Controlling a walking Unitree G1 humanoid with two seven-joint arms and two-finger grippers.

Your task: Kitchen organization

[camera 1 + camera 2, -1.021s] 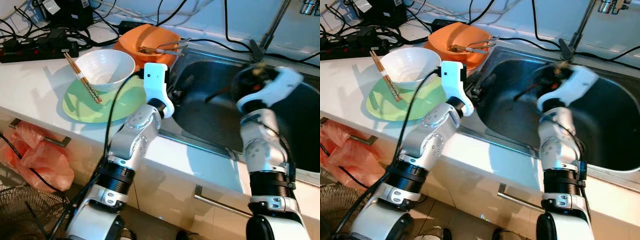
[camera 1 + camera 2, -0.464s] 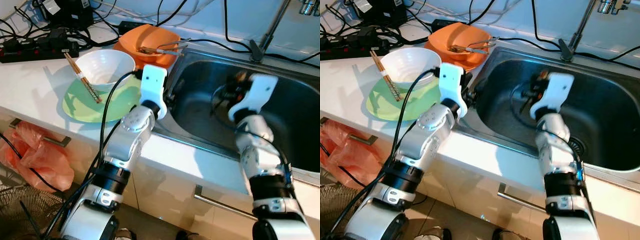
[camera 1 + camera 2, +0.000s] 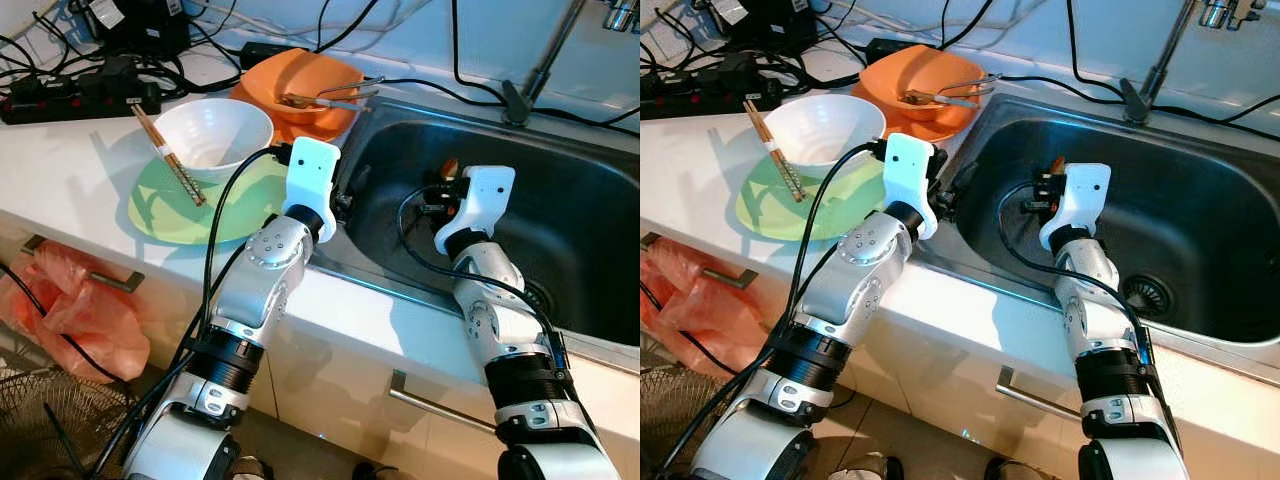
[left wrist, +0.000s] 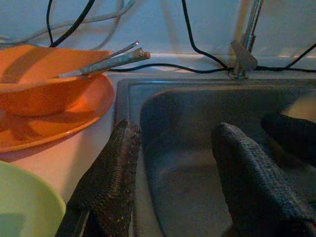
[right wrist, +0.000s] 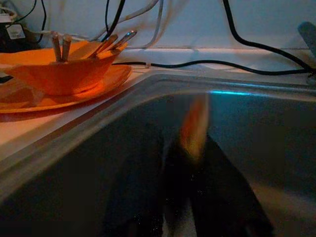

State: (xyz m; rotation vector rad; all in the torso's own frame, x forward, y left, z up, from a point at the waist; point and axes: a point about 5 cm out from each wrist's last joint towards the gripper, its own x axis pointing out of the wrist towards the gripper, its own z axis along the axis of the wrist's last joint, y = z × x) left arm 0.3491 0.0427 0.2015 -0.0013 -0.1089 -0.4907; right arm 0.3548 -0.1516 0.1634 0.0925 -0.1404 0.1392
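Note:
A white bowl (image 3: 212,135) with chopsticks (image 3: 165,155) across its rim stands on a green plate (image 3: 170,215). Behind it an orange bowl (image 3: 300,80) on an orange plate holds metal utensils (image 3: 335,97). My left gripper (image 4: 173,143) hovers open over the steel sink's (image 3: 580,215) left rim, beside the green plate. My right gripper (image 3: 443,187) is just above the left half of the sink. It is shut on a thin orange-brown stick (image 5: 195,128), which is blurred; its tip (image 3: 1057,163) pokes up past the wrist.
A faucet (image 3: 535,70) rises behind the sink, and a drain (image 3: 1145,292) lies in its floor. Cables and a power strip (image 3: 70,95) crowd the back of the counter. A pink plastic bag (image 3: 60,305) hangs below the counter, with drawer handles (image 3: 435,410) in front.
My right arm has swung left and down over the sink and come to rest above its left half. The left arm has shifted slightly towards the sink rim.

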